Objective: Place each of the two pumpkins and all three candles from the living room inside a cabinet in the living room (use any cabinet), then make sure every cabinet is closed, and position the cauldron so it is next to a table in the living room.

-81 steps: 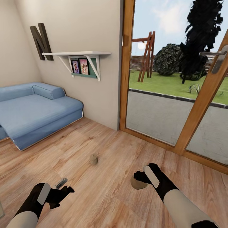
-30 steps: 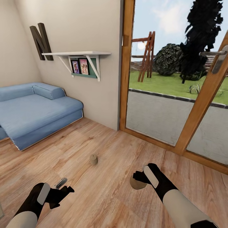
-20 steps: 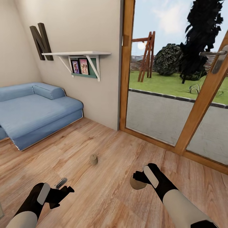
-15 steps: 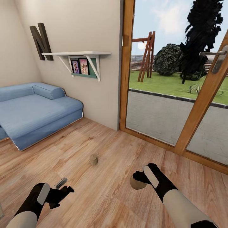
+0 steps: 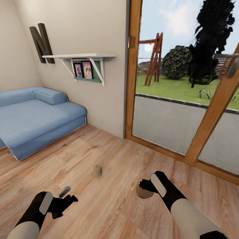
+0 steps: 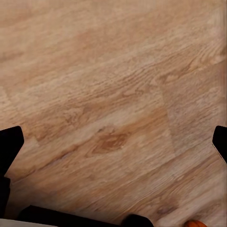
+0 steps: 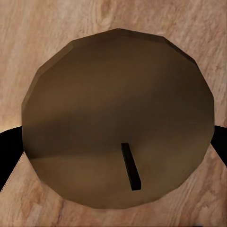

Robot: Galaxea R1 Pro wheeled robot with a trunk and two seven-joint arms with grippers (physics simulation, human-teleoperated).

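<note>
Your right gripper [image 5: 144, 188] is clamped on a stubby tan cylindrical candle [image 5: 143, 192], held low over the light wood plank floor [image 5: 109, 205]. In the right wrist view that candle [image 7: 118, 118] sits end-on between the two dark fingers [image 7: 9, 151], wick [image 7: 131, 166] facing the camera, so its axis runs along the gripper's line of sight. The grip looks centred.

A second beige candle [image 5: 97, 170] stands upright on the floor, far and left of the held one, roughly midway between your two arms and a bit farther out than both. Its axis is vertical. The left gripper [image 5: 68, 199] is free and about as close to it as the right, so use the left.

The left fingers are spread wide and hold nothing; in the left wrist view they [image 6: 10, 146] sit at the frame edges over bare planks. A sliver of bright orange pumpkin [image 6: 195, 223] shows at the edge of that view, on the floor close by the left arm.

No dark-brown cabinet in sight. The blue sofa [image 5: 36, 116] is far left, the wood-framed glass door [image 5: 186, 109] far right.

My read: reach far and slightly right with the left, and come down from above.
</note>
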